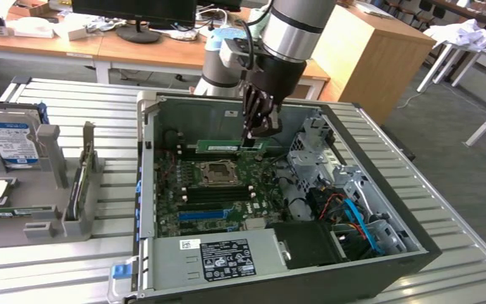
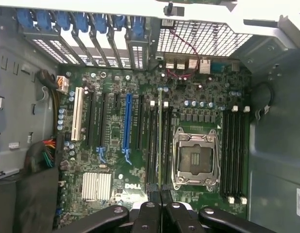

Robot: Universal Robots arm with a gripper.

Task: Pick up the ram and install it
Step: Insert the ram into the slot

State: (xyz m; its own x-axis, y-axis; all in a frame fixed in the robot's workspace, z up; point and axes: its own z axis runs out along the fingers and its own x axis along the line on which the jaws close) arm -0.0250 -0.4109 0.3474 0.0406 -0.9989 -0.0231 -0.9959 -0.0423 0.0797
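The pincer (image 1: 257, 138) is clamped on one end of the ram (image 1: 222, 147), over the motherboard (image 1: 194, 193).

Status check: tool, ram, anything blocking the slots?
Tool shut on the ram. Ram held edge-down inside the case, over the black slots beside the CPU socket. Nothing seen between ram and slots.

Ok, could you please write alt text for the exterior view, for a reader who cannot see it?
A robot arm reaches down into an open computer case, its gripper shut on the ram, a green stick held level beside the CPU socket. A hard drive stands in a grey rack at the exterior view's left.
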